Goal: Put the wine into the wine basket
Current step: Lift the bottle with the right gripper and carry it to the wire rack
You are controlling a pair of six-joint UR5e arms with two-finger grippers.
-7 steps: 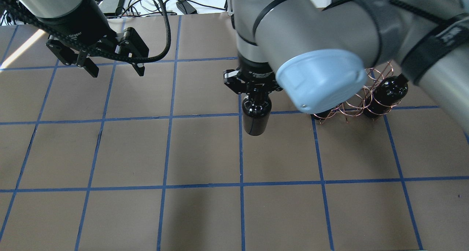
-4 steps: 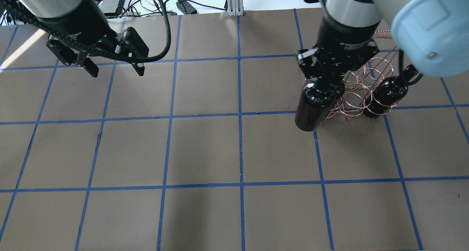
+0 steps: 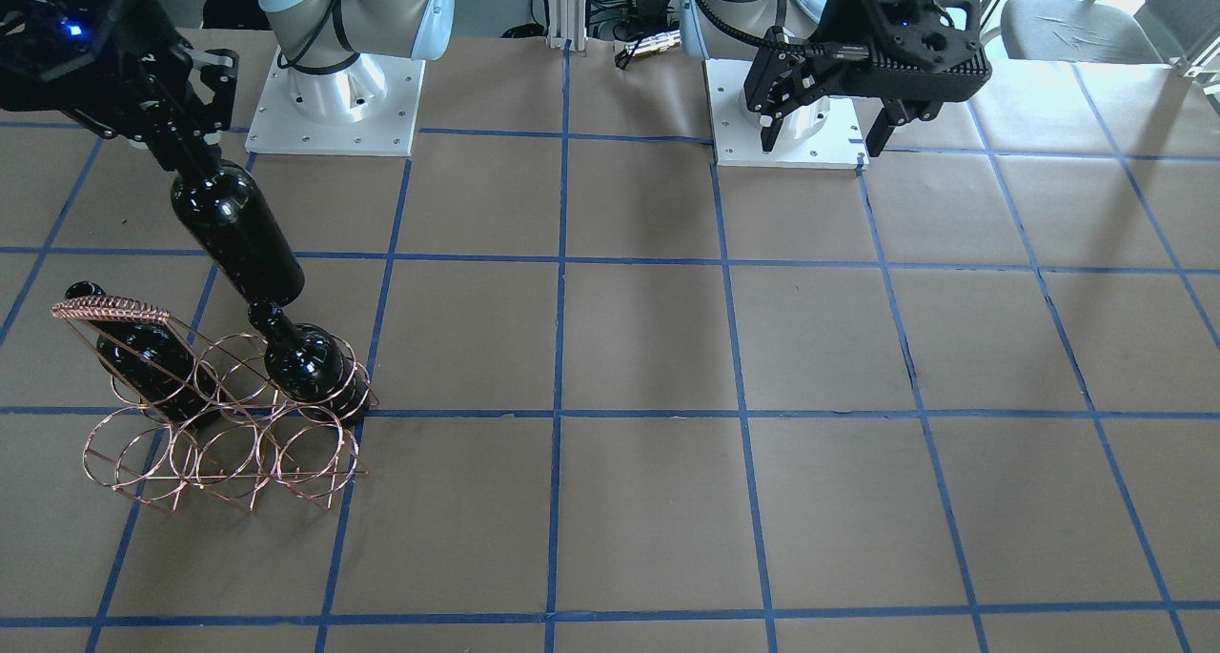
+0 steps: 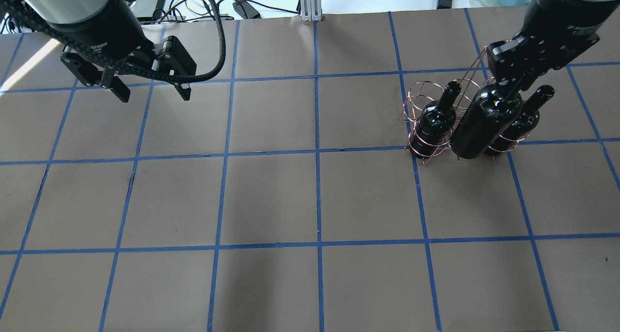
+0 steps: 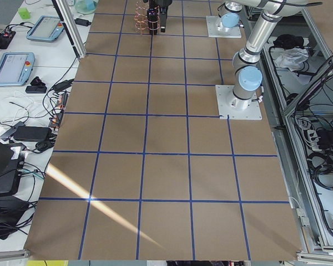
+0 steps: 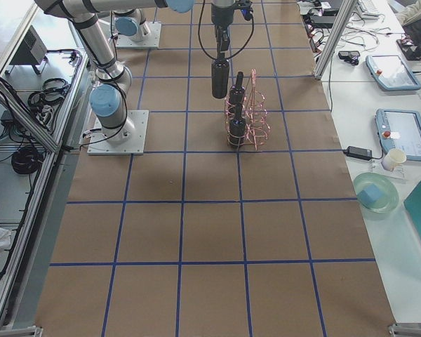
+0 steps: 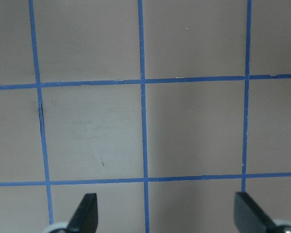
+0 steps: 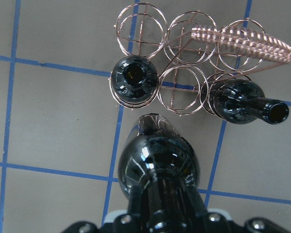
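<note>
The carry is in hand. The right hand [image 4: 511, 86] is clamped on the neck of the dark, glossy glass wine bottle [image 4: 482, 123]. The bottle hangs upright over the brown paper tabletop [image 4: 271, 196], just beside the copper-pink thin-wire basket [image 3: 219, 462] and in none of its loops. A second dark bottle [image 4: 433, 121] and a third dark bottle [image 4: 525, 118] sit in the end loops, and the round wire loop [image 8: 183, 90] between them is free. Next, I judge, the bottle must be brought with its base centred over that loop, then lowered; slick glass could catch the springy wire. The left hand [image 4: 154, 93] hovers well apart, fingers spread, empty.
</note>
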